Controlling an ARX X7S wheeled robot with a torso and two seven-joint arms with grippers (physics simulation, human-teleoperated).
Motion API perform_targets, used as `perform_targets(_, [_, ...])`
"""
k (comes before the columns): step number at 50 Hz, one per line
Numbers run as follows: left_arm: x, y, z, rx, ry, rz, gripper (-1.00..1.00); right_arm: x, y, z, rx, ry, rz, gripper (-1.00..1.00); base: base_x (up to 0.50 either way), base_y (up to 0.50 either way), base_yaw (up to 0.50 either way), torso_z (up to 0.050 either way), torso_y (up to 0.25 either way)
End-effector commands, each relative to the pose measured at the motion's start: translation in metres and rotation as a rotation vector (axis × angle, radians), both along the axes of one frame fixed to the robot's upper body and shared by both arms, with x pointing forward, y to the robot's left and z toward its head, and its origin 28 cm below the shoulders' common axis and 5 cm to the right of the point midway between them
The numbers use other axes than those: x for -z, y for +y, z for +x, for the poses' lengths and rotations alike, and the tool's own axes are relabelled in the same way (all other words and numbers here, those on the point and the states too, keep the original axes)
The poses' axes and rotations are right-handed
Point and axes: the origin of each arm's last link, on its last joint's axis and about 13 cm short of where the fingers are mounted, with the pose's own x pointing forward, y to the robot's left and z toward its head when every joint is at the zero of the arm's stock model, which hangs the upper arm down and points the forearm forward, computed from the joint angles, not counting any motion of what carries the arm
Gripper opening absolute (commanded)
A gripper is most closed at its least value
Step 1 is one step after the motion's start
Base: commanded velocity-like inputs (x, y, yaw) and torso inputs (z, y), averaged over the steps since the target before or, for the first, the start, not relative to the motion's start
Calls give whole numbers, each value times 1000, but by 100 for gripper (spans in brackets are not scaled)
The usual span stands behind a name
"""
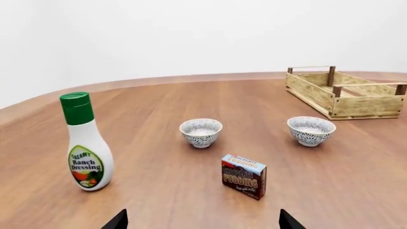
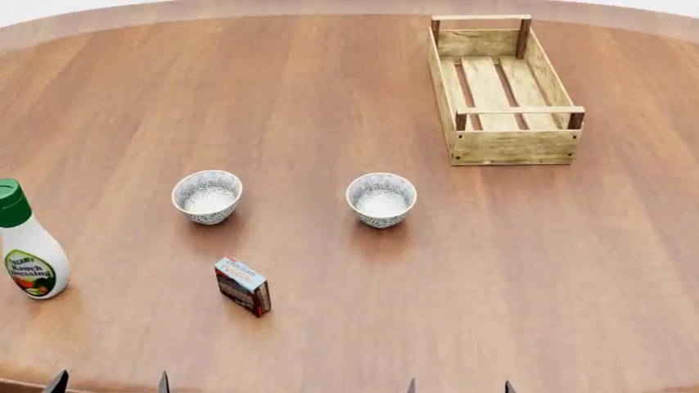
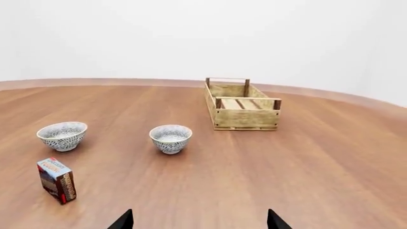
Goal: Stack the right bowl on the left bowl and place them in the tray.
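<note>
Both grippers parked at bottom edge, jaws spread, holding nothing.
Head view, left to right: left gripper (image 2: 110, 382), left bowl (image 2: 206, 196) centre-left, right bowl (image 2: 381, 199) mid-frame, right gripper (image 2: 459, 386), tray (image 2: 513, 146) upper right. All well clear of the jaws.

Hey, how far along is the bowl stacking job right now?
Nothing looks done yet. The right bowl and left bowl sit apart on the table, and the tray holds nothing. Nothing is in hand: the left claw and right claw are open, short of the bowls. Left: grasping, stacking, and traying the pair.
</note>
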Motion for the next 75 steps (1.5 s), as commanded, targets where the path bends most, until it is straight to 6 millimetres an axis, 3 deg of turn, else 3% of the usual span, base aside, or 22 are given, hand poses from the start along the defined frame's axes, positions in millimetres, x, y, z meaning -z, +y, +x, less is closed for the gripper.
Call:
perform_targets(1, [0, 1, 0, -1, 5, -3, 100, -4, 0, 0, 20, 0, -1, 100, 0, 0, 0, 0, 0])
perform_targets(10, [-2, 1, 0, -6, 3, 1, 100, -5, 0, 1, 22, 5, -1, 100, 0, 0, 0, 0, 0])
perform_targets(15, [-14, 2, 4, -16, 9, -6, 100, -14, -1, 2, -2, 52, 21, 100, 0, 0, 0, 0, 0])
perform_targets(22, [-64, 7, 15, 2, -12, -42, 100, -56, -6, 11, -3, 67, 31, 100, 0, 0, 0, 0, 0])
perform_targets(31, [-98, 6, 25, 25, -34, -39, 100, -105, -5, 22, -5, 27, 28, 100, 0, 0, 0, 0, 0])
perform_targets(49, [-166, 1, 22, 49, -144, -6, 100, -174, -3, 21, 4, -49, 24, 100, 0, 0, 0, 0, 0])
perform_targets(59, [-167, 1, 21, 51, -150, -2, 100, -177, -3, 21, -5, -58, 22, 100, 2, 0, 0, 0, 0])
perform_targets(75, [-162, 2, 23, 55, -137, -8, 100, -174, -1, 23, -16, -48, 25, 100, 496, 0, 0, 0, 0])
